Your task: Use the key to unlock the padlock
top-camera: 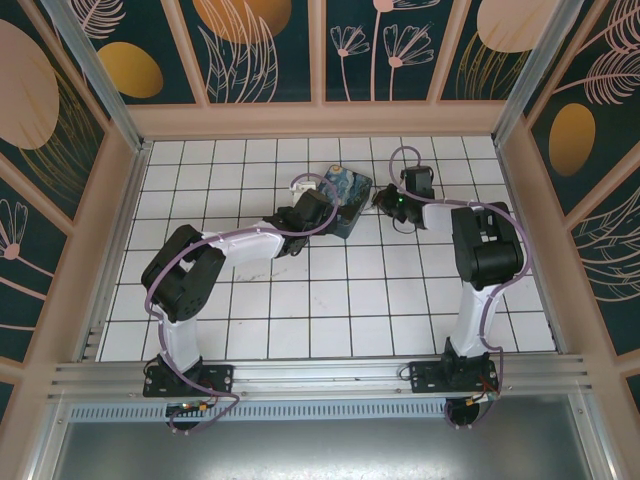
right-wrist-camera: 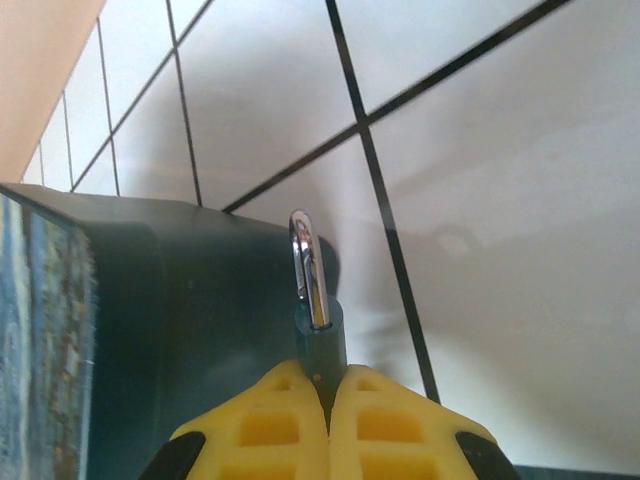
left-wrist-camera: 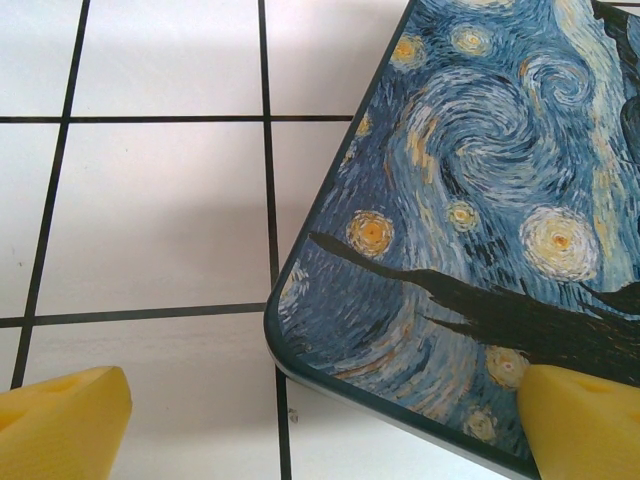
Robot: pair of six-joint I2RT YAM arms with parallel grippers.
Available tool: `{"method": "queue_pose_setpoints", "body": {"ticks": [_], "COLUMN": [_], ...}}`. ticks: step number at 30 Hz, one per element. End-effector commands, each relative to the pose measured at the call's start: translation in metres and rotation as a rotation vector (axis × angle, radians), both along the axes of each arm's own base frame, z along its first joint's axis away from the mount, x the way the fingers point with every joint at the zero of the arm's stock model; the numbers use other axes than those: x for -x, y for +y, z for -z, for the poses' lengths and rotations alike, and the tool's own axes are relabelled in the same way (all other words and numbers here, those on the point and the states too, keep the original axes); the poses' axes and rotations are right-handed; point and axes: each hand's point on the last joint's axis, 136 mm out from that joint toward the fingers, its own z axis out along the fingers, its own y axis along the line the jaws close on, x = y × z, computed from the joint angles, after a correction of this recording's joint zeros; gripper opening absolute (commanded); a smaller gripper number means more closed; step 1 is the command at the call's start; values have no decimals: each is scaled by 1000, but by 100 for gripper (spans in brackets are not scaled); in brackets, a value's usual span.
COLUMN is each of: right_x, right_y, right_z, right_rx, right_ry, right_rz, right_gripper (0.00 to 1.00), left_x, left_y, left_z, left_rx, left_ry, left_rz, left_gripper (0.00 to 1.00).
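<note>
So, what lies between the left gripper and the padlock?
The painted box: in the top view it sits between the open left gripper and the padlock, which the right gripper pinches.

The left arm (top-camera: pixel 185 275) and right arm (top-camera: pixel 487 245) have bulky black joint housings and white links, each trailed by a lilac cable (top-camera: pixel 148 298). Their black bases (top-camera: pixel 186 379) lie near the frame's lower edge. The left tool (left-wrist-camera: pixel 325 430) has smooth yellow fingers (left-wrist-camera: pixel 70 425). The right tool (right-wrist-camera: pixel 328 395) has yellow fingers (right-wrist-camera: pixel 385 425) with square recesses and black backing.

The right yellow-padded pincer (right-wrist-camera: pixel 327 388) is clamped on the small blue padlock with silvery shackle (right-wrist-camera: pixel 319 332), beside a dark teal box wall (right-wrist-camera: pixel 190 320).
</note>
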Motion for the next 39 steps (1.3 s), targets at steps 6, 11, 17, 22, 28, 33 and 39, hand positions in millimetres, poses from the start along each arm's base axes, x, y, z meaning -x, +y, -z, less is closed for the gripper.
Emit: {"method": "queue_pose_setpoints", "body": {"ticks": [6,11,17,22,28,33,39], "right_x": [58,116,182,221,241,238,230], "right_y": [9,41,94,141,174,156,124], "right_z": [-38,-42,-40,-31,-13,5,-3], "right_rx": [-14,-21,-76,-159,-182,-159,-119], "right_ry": [-58,-47,-28,6,46,86,73], "right_rz": [-72,-176,-288,-367,-425,-376,-318], "right_gripper": [0,0,0,0,0,0,53], "left_x": [34,30,31,39,49,60,70], "left_y": [31,9,-1,7,30,48,63], "left_z": [39,-5,-61,-103,-123,-115,-114], "left_rx": [-158,-14,113,164,161,175,202], "left_ry": [174,126,58,-2,-37,-24,-26], "left_rz": [21,59,88,86,54,26,-5], "left_gripper": [99,99,99,99,99,99,99]}}
